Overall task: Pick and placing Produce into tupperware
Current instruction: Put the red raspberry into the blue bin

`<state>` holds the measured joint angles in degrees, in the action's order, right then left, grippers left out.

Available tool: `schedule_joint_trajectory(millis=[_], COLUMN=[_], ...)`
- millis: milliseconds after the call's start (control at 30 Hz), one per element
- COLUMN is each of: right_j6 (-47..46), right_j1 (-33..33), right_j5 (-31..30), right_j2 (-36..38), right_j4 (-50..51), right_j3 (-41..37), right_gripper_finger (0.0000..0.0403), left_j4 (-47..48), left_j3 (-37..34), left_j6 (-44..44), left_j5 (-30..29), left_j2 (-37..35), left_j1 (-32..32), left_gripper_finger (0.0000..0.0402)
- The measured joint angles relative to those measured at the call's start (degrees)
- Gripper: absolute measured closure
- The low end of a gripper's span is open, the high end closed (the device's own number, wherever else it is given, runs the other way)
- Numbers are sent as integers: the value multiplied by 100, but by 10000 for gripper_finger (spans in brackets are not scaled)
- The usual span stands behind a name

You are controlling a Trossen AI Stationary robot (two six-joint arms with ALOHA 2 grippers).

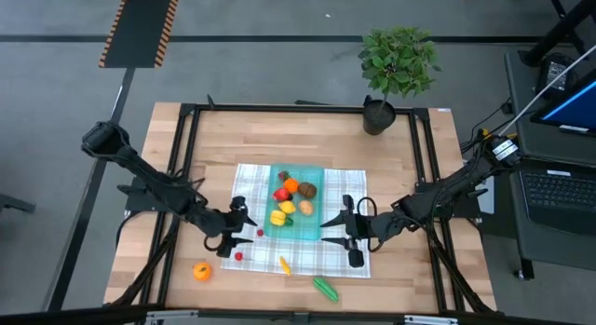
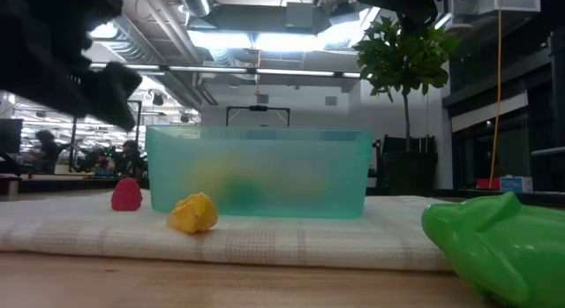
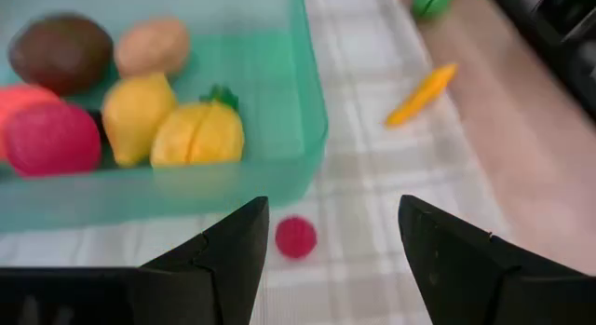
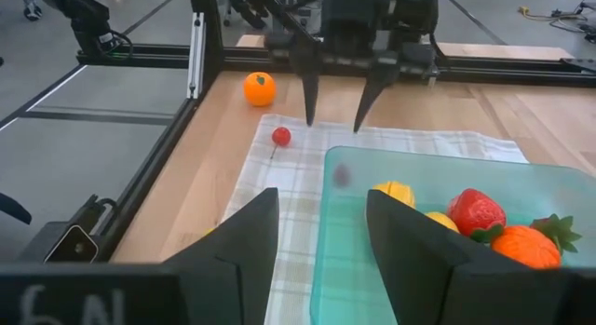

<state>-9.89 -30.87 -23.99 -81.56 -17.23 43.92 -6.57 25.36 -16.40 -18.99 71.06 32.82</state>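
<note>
The left gripper [image 1: 244,229] hangs low over the white-and-green checked cloth [image 1: 256,190], its 2 dark fingers [image 3: 228,260] spread wide and holding nothing. Between those fingers, just ahead of the tips, a small round magenta berry [image 3: 296,237] lies on the cloth. Directly beyond the berry stands the near wall of the shallow translucent teal plastic tupperware [image 3: 312,111]. Inside it sit a yellow lemon [image 3: 135,111], a yellow piece with a green top [image 3: 200,134], a tan potato [image 3: 154,46], a dark brown round piece [image 3: 60,50] and a pink-red fruit [image 3: 51,139]. Off to the gripper's right side, a slim orange-yellow piece [image 3: 424,92] lies at the cloth's edge. Farther out on the bare wooden table [image 1: 223,139], an orange round fruit [image 1: 202,271] rests well apart from the gripper, and a small red piece [image 1: 238,256] lies closer in on the cloth.

The right gripper [image 1: 337,230] faces the left one across the tupperware, its fingers [image 4: 233,250] also parted and empty, one on each side of the container's near corner. Just ahead of it inside the container are a red strawberry [image 4: 477,213] and an orange fruit with green leaves [image 4: 526,246]. A green elongated vegetable [image 1: 325,288] lies on the wood off the cloth's edge, near this gripper. A leafy green potted plant [image 1: 399,60] stands at the far table edge.
</note>
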Motion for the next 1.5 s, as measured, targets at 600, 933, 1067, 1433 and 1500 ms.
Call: schedule_joint_trajectory(millis=[600, 933, 1067, 1433, 1500], right_j6=[9, 9, 9, -4, -6], right_j1=[0, 0, 2, 1, 2], right_j5=[0, 0, -1, 0, 0], right_j2=[0, 0, -2, -2, -2], right_j4=[2, 51, 90, 100, 112], right_j3=[0, 0, 0, -1, -2], right_gripper_finger=[237, 237, 237, 237, 237], left_j4=[-472, -802, -837, -1113, -1150], left_j3=[-4, -7, -7, -7, -7], left_j6=[-317, -306, -309, -310, -310], left_j5=[-1, -1, -1, -1, -1], left_j2=[1184, 1444, 1560, 1791, 1791], left_j1=[-243, -245, -249, -256, -256], left_gripper_finger=[170, 170, 170, 170, 170])
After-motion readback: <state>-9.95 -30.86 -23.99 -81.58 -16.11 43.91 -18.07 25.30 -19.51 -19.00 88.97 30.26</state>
